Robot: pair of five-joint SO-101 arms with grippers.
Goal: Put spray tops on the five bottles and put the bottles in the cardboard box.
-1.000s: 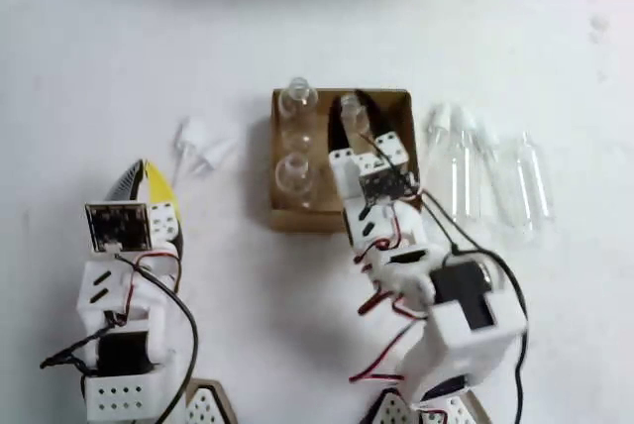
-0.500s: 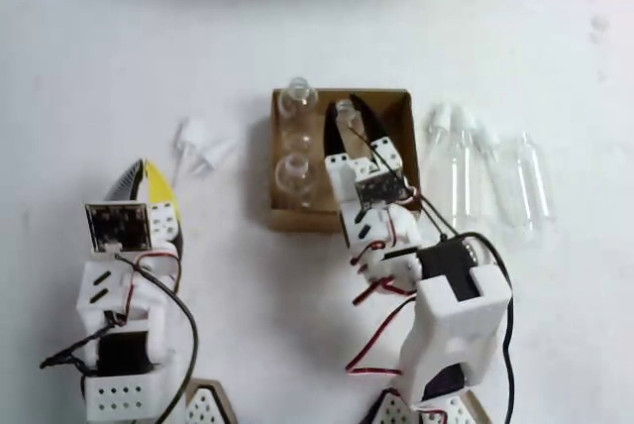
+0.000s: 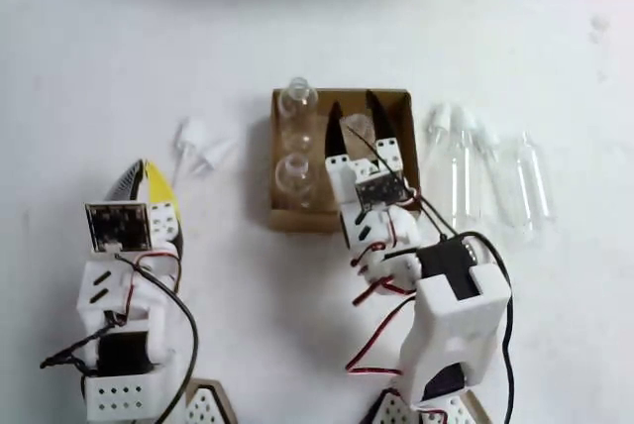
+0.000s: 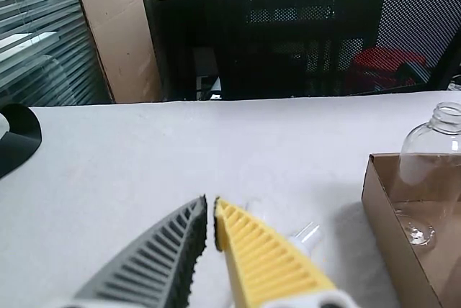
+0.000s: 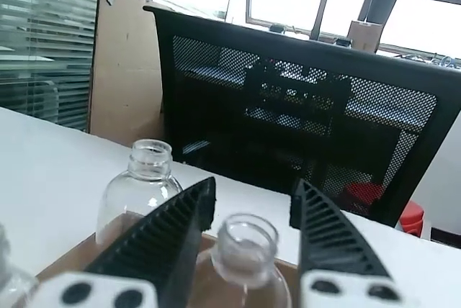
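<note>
On the white table (image 3: 149, 48) the right gripper (image 5: 253, 187) gapes around a capless bottle (image 5: 245, 239) in the cardboard box (image 3: 297, 220) — likely leaving it upright — left gripper (image 4: 209, 201) pinched together.

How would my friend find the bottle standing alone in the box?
Find the cardboard box. Two topless bottles stand along one side; the lone bottle stands on the other, nearer the lying bottles. It alone sits between the open black fingers of the right end effector.

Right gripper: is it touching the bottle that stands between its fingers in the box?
Apart. In the right wrist view the right gripper stands open, with a gap showing on both sides of the bottle.
</note>
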